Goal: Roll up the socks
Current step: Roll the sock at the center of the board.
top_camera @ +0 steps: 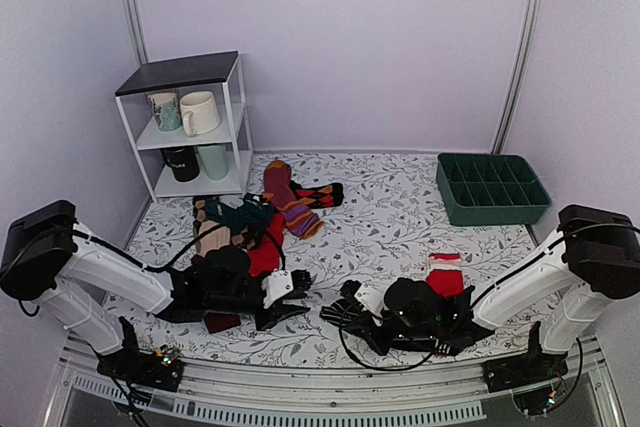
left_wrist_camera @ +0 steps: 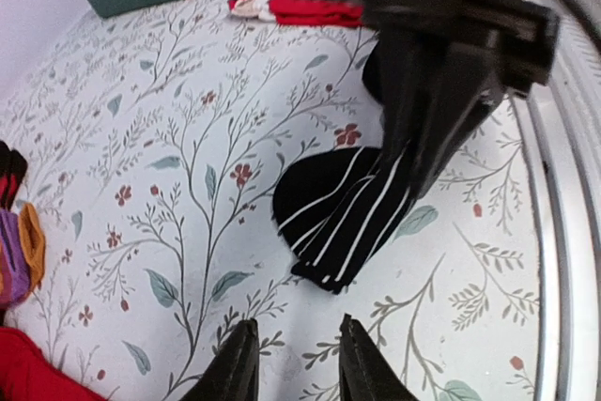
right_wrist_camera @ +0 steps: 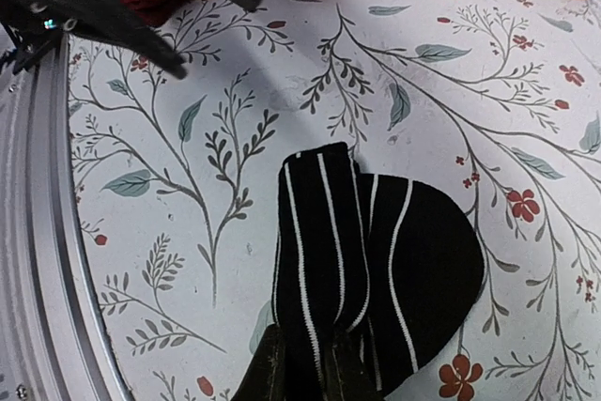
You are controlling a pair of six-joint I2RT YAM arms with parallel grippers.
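- Mid-table: wide bare cloth between sock pile and green tray; free passage.
- Back left: shelf with mugs blocks the corner.
- Near right: red sock, flat, low.
- Front centre: tight. Left gripper and right gripper meet nose to nose, with the striped sock in the right one's fingers.
- Front edge: rail.

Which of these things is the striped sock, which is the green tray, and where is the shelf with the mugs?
striped sock (right_wrist_camera: 376, 260): right wrist view, on its black knit middle.
green tray (top_camera: 490, 215): top view, on its near wall.
shelf (top_camera: 180, 72): top view, on its dark top board.
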